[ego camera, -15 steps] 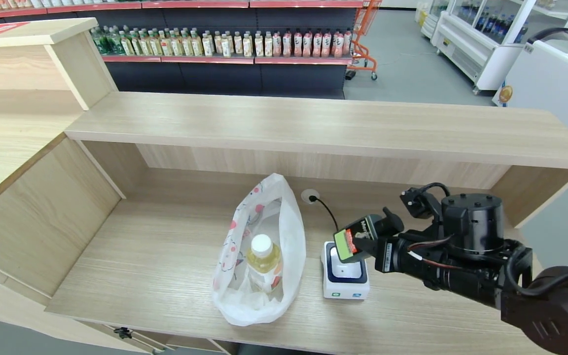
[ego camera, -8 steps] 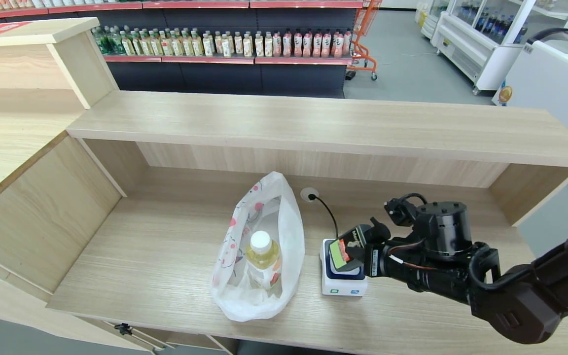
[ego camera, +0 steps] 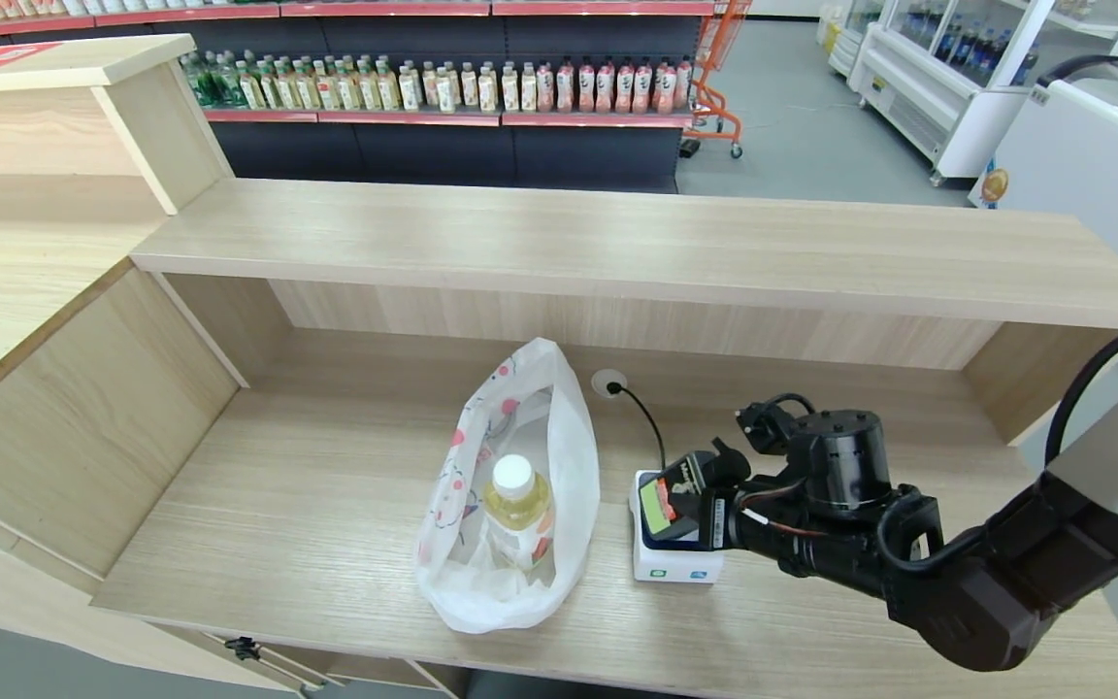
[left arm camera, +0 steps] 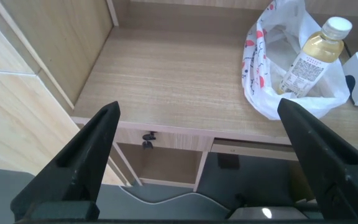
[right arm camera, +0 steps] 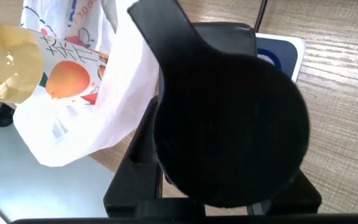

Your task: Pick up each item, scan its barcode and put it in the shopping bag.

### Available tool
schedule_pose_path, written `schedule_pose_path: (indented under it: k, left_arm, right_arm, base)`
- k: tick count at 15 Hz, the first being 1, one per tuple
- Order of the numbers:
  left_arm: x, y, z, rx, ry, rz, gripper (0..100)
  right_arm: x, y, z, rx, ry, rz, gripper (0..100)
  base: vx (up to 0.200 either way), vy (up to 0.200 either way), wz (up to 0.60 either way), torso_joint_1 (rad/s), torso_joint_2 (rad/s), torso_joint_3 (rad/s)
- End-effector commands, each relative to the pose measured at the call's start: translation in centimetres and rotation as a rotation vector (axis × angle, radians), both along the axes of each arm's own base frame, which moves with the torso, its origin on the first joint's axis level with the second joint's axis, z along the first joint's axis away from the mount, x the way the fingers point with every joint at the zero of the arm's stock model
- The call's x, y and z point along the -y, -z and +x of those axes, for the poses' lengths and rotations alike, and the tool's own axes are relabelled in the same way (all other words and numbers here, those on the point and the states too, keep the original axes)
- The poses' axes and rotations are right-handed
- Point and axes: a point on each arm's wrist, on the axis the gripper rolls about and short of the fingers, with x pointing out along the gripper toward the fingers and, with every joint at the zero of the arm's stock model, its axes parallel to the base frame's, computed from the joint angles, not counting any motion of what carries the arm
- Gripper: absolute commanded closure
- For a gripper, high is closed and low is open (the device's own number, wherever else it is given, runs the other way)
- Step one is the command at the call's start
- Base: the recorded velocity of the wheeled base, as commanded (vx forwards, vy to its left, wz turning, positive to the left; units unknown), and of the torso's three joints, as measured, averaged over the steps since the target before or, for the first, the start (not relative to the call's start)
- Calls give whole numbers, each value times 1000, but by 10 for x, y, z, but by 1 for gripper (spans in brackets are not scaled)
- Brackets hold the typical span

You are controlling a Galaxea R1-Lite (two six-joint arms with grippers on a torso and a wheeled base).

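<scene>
Jaws of the right gripper [ego camera: 680,493] are clamped on a small dark tub [ego camera: 664,503], which is held tilted just over the top of the scanner [ego camera: 675,568]. Whether the tub touches it cannot be made out. The tub's face is green with a red patch. Its dark side carries pale lettering too small to make out.

The scanner is a white block with a dark blue top panel [right arm camera: 281,53] and two small marks on its front edge, one green and one blue. A black cable [ego camera: 644,413] runs from it to a round grommet [ego camera: 609,385] at the back of the wooden counter [ego camera: 278,505].

Just beside the scanner, on the robot's left, the shopping bag [ego camera: 574,466] lies open on the counter. It is white plastic with a red and pink printed pattern [left arm camera: 260,56]. Inside it a bottle [ego camera: 517,505] of pale yellow drink with a white cap leans against the bag's wall. In the right wrist view the bottle [right arm camera: 8,59] has a label with an orange fruit picture and dark characters, seen through the bag [right arm camera: 123,93]. In the left wrist view the bottle [left arm camera: 312,53] turns a white panel of fine dark print outward, too small to read.

The left gripper [left arm camera: 199,109] hangs off the counter's front edge, well apart from the bag, with its two dark fingers spread wide and nothing between them.

Behind the counter, shelves [ego camera: 423,87] hold rows of drink bottles with green, yellow and pink labels, and chest freezers [ego camera: 1083,146] stand on the robot's right.
</scene>
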Motion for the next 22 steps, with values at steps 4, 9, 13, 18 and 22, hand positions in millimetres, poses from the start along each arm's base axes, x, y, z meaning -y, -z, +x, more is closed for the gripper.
schedule_pose_path:
  k: [4, 9, 13, 18, 22]
  left_arm:
    - [0, 0, 0, 0, 0, 0, 0]
    - [0, 0, 0, -1, 0, 0, 0]
    - [0, 0, 0, -1, 0, 0, 0]
    - [0, 0, 0, -1, 1, -2, 0]
    - [0, 0, 0, 0, 0, 0, 0]
  right_arm:
    - [0, 6, 1, -19, 0, -8, 100]
    - [-2, 8, 0, -23, -2, -12, 100]
    - [12, -18, 3, 82, 40, 47, 100]
    - [57, -78, -3, 322, 138, -17, 100]
    - [66, -86, -7, 351, 161, -29, 100]
  base:
    - [0, 0, 0, 0, 0, 0]
    - [0, 0, 0, 0, 0, 0]
    - [0, 0, 0, 0, 0, 0]
    - [0, 0, 0, 0, 0, 0]
    - [0, 0, 0, 0, 0, 0]
